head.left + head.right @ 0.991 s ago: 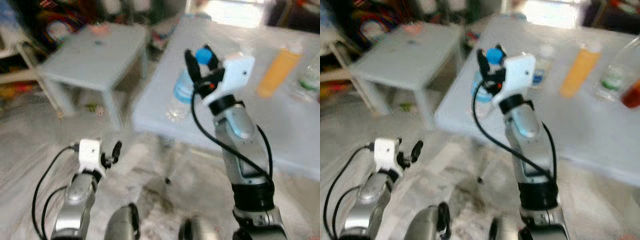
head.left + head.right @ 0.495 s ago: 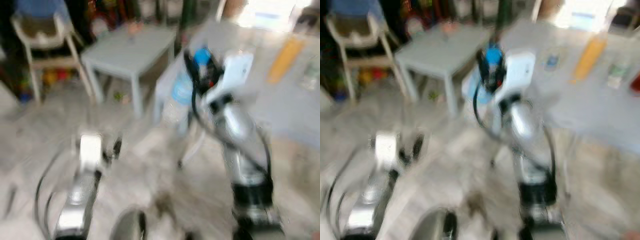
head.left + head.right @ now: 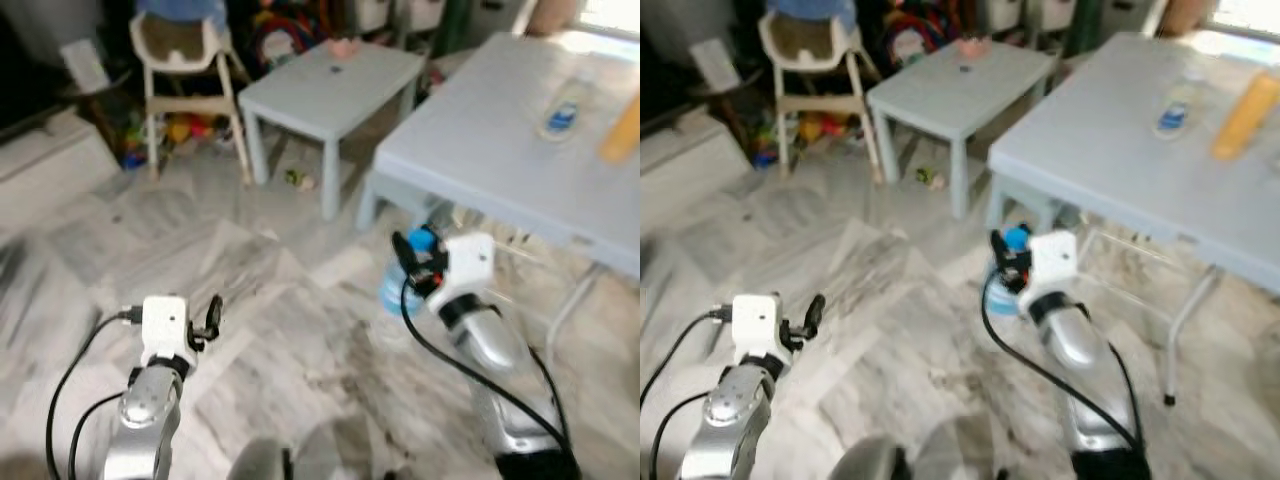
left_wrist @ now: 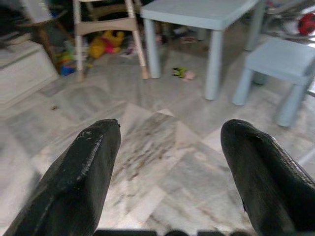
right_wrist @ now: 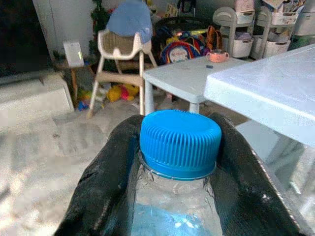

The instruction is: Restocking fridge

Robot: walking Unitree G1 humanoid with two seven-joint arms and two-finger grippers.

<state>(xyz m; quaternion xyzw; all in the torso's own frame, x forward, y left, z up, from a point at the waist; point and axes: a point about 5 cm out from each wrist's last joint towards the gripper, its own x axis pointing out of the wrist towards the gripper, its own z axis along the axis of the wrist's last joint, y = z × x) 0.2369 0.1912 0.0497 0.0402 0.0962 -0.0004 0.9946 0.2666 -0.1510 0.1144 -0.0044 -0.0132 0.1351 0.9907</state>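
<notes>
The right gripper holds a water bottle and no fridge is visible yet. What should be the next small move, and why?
Probably keep the right gripper shut on the water bottle and keep turning to search for the fridge. Its fingers clamp the neck under the blue cap, and ahead lie bare floor, a small table and a high chair.

Right gripper (image 3: 1006,252): I see it mid-frame, clamped on the blue-capped clear plastic water bottle (image 3: 1002,290).
Left gripper (image 3: 810,313): lower left.
Large pale grey table (image 3: 1110,150): upper right.

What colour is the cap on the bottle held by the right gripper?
Bright blue, ridged; the cap on the bottle shows best in the right wrist view.
</notes>
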